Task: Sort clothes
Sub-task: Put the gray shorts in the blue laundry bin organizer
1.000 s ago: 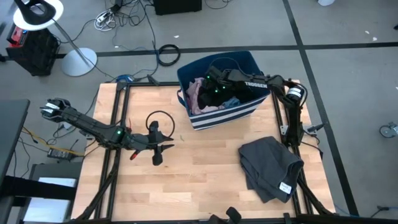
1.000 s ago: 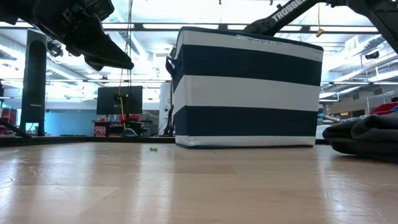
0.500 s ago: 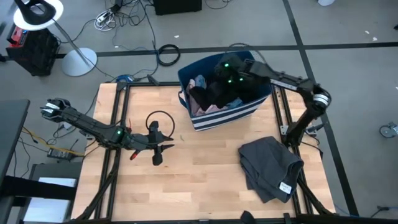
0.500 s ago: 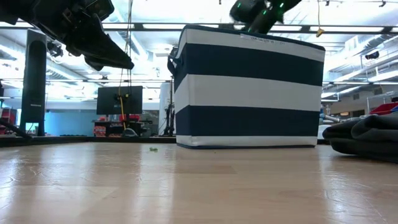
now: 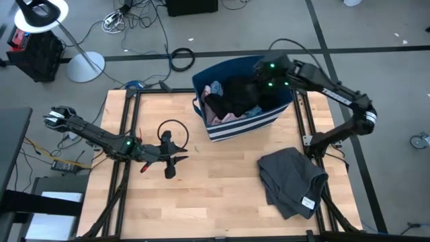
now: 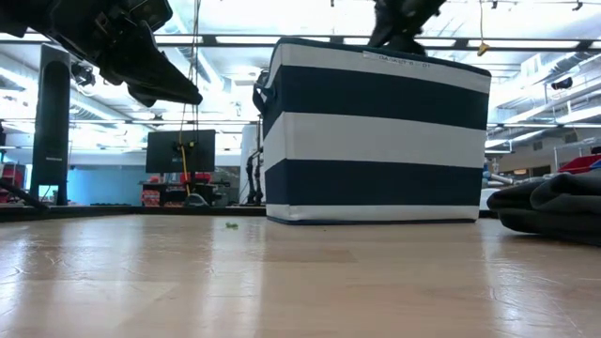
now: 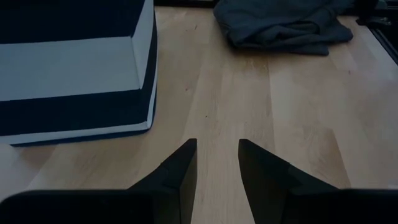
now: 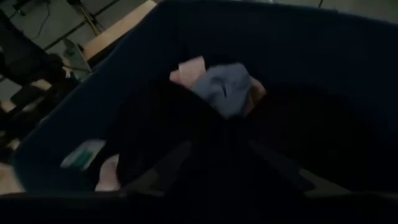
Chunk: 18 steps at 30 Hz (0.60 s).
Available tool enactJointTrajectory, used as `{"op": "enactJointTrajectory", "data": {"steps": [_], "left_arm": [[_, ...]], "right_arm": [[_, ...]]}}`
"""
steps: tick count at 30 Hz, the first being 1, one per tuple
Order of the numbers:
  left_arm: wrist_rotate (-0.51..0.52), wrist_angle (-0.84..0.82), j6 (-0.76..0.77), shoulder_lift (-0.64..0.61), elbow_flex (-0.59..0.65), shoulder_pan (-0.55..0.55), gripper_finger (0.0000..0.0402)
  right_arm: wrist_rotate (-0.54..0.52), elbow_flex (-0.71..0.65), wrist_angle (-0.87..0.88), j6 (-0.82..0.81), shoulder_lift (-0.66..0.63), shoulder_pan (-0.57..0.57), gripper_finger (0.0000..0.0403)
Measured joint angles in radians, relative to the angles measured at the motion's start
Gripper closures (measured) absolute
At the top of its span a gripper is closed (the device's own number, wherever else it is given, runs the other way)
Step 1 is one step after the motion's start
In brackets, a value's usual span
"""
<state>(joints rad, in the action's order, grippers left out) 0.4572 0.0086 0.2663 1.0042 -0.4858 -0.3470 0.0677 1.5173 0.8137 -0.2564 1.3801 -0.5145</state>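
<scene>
The navy bin with white stripes (image 5: 248,121) stands at the table's far side and holds mixed clothes: a black garment (image 5: 228,97), a grey-blue piece (image 8: 221,87) and pink pieces (image 5: 225,117). My right gripper (image 5: 259,84) is over the bin's right part, above its rim, as the low view (image 6: 404,23) shows, and is part open. A dark grey garment (image 5: 292,178) lies flat on the table at the near right. My left gripper (image 5: 171,165) hangs open and empty above the table's left half. The spot between my right gripper's two fingers is too dark to tell whether any cloth is there, edge from fold, or the number of layers. The black garment lies on the pile (image 5: 215,101) in the bin.
The bin's walls (image 6: 376,131) stand tall between my two arms. Bare wood (image 5: 215,181) lies between the bin, my left gripper and the dark grey garment. A black cable loop (image 5: 173,129) hangs by my left arm.
My right gripper has risen out of the bin's left part and gone toward the table's right edge, above the rim. The black garment has stayed in the bin and now spreads over the other clothes.
</scene>
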Motion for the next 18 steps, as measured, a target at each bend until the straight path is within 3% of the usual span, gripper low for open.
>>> {"op": "enactJointTrajectory", "data": {"steps": [6, 18], "left_arm": [[0.0, 0.0, 0.0, 0.0, 0.0, 0.0, 0.028], [0.0, 0.0, 0.0, 0.0, 0.0, 0.0, 0.028]], "right_arm": [[-0.025, 0.001, 0.166, -0.036, -0.092, 0.038, 0.0248], [-0.323, 0.001, 0.411, -0.255, -0.275, 0.334, 0.0249]]}}
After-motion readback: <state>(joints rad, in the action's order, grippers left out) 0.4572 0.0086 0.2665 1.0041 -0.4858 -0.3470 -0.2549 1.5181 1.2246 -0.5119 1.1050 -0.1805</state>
